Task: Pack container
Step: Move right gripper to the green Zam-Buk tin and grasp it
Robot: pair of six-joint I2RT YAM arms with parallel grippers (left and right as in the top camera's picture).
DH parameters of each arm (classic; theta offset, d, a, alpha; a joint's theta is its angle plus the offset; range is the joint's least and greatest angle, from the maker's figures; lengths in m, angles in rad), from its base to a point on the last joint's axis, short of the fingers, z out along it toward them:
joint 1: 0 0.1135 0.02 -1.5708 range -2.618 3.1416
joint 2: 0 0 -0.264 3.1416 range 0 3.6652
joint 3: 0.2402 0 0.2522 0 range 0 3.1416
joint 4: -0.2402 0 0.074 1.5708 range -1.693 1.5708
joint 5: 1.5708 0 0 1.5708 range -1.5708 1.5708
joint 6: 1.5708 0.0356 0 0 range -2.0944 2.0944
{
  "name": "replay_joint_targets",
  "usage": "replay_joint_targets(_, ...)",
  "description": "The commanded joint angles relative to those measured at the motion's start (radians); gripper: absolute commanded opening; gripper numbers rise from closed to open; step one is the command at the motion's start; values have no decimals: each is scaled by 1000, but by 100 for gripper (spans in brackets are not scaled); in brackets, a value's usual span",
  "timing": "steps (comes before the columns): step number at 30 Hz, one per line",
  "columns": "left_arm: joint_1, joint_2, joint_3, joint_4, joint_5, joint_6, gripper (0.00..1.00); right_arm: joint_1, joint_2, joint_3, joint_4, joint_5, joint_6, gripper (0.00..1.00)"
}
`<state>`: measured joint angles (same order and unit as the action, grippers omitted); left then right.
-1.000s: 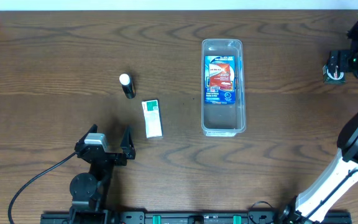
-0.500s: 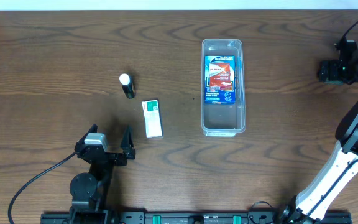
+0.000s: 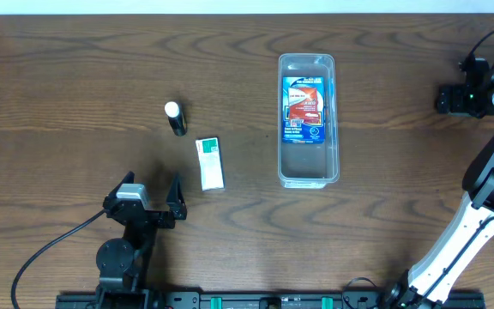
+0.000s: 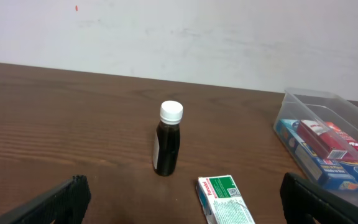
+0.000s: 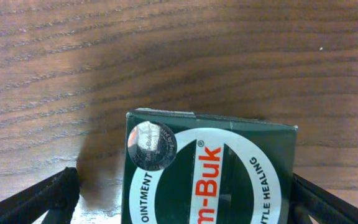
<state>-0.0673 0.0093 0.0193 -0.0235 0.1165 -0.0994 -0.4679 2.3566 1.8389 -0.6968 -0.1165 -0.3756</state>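
Note:
The clear container (image 3: 308, 172) stands right of centre with a blue and red box (image 3: 304, 108) lying in it. It also shows at the right of the left wrist view as the container (image 4: 291, 104). A dark bottle (image 3: 176, 118) with a white cap and a white and green box (image 3: 210, 163) sit on the table to the left. My left gripper (image 3: 150, 196) hangs open near the front, short of the white and green box (image 4: 225, 200). At the far right my right gripper (image 3: 451, 99) stands open astride a dark green ointment box (image 5: 210, 168), and a gap shows beside its left finger (image 5: 42, 198).
The bottle (image 4: 168, 140) stands upright ahead of the left gripper (image 4: 188, 208). A black cable (image 3: 45, 249) runs from the left gripper to the front edge. The right arm's white link (image 3: 453, 245) crosses the table's right front corner.
My right gripper has shifted left and down onto the dark green box at the far right. The left arm and the other things have not moved.

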Motion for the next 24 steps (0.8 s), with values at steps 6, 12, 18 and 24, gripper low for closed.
replay_joint_targets(6, -3, -5, -15, -36, 11, 16, 98, -2, 24, -3, 0, 12, 11, 92)
replay_joint_targets(12, -3, -5, -15, -36, 11, 16, 98, -3, 24, -2, 0, 14, 13, 85)
replay_joint_targets(18, -3, -5, -15, -36, 11, 17, 98, -2, 24, 0, 5, 15, 42, 63)
replay_joint_targets(24, -3, -5, -15, -36, 11, 16, 98, -2, 24, 7, 0, 15, 58, 65)
